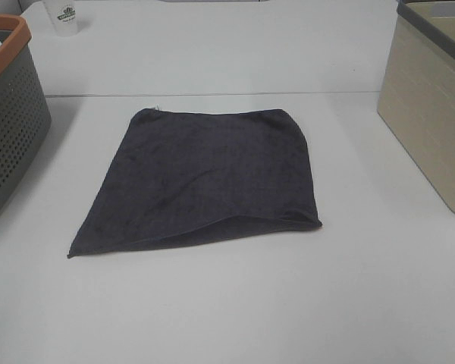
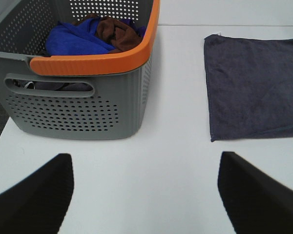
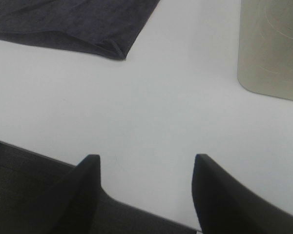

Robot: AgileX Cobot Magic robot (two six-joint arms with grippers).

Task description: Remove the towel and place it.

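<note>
The white table (image 1: 235, 303) carries the charcoal towel (image 1: 205, 178) flat at its middle, between the grey perforated basket (image 1: 11, 129) and the beige bin (image 1: 432, 114); nothing looks begun; left gripper (image 2: 145, 192) and right gripper (image 3: 146, 192) hang wide apart, empty, clear of the cloth.

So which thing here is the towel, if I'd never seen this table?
Start at the white table, between the grey basket with the orange rim and the beige bin. The towel lies flat in the middle: one large, plain charcoal cloth, unlike the blue and brown cloths inside the basket.
</note>
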